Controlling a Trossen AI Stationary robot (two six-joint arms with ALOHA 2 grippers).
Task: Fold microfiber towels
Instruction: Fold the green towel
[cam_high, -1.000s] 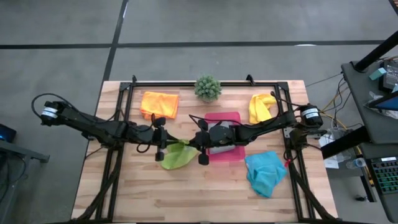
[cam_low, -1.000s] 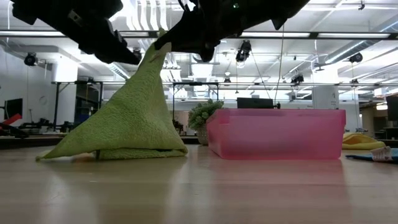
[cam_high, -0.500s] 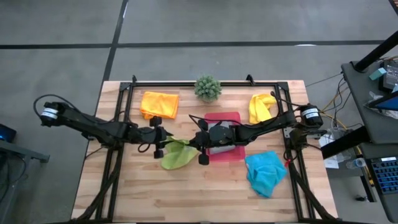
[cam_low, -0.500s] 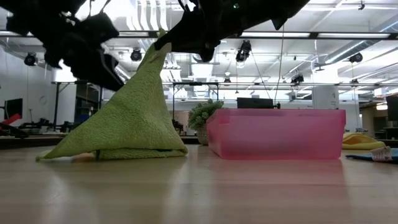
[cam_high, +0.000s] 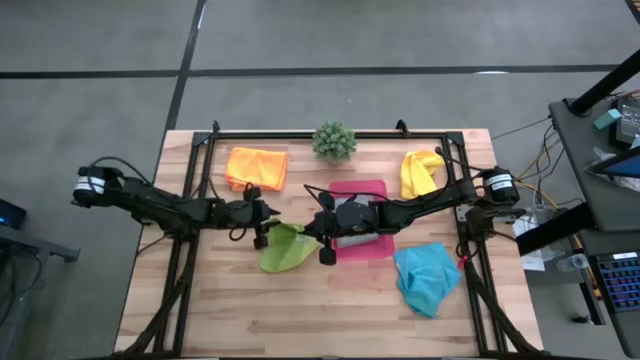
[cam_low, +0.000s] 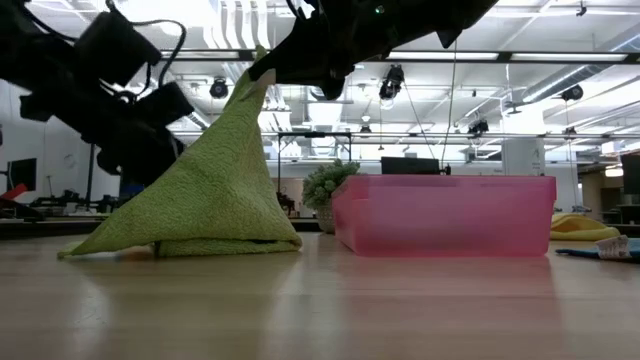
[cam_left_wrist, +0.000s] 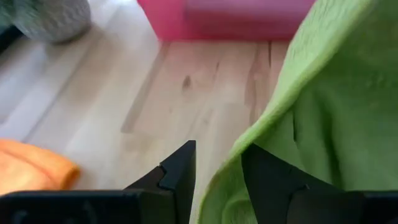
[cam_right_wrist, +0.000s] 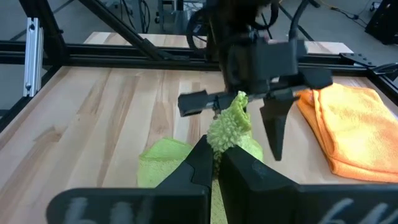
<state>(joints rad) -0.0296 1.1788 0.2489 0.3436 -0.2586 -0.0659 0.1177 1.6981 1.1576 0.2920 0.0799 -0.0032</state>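
A lime green towel (cam_high: 283, 249) stands like a tent left of the pink tray (cam_low: 445, 215). Its top (cam_low: 253, 78) is raised and its lower folds (cam_low: 185, 243) rest on the table. My right gripper (cam_right_wrist: 217, 167) reaches in from the right and is shut on that top. My left gripper (cam_left_wrist: 217, 171) is open, low beside the towel's left slope (cam_low: 175, 175), and the towel's edge (cam_left_wrist: 227, 177) shows in the gap between its fingers. Orange (cam_high: 256, 167), yellow (cam_high: 420, 172) and turquoise (cam_high: 425, 277) towels lie apart on the table. My right gripper pinches the towel's raised tip (cam_right_wrist: 227, 124) between its two fingers, and a tuft sticks out past their ends. The fingers come from the table's right, slanting slightly down. The cloth falls away in drawn slopes to its lower part (cam_low: 185, 243) on the table. My left gripper has the towel's edge between its open fingers; I cannot tell whether they touch it.
A small potted plant (cam_high: 334, 141) stands at the far edge, in the middle. The pink tray (cam_high: 372, 189) lies under my right arm. A black frame (cam_high: 200, 150) runs along the far, left and right sides. Bare wood (cam_high: 300, 310) stretches along the near edge.
My left gripper has come away from the towel's raised top and sunk toward the table. The towel keeps its tent shape, its tip still in my right gripper.
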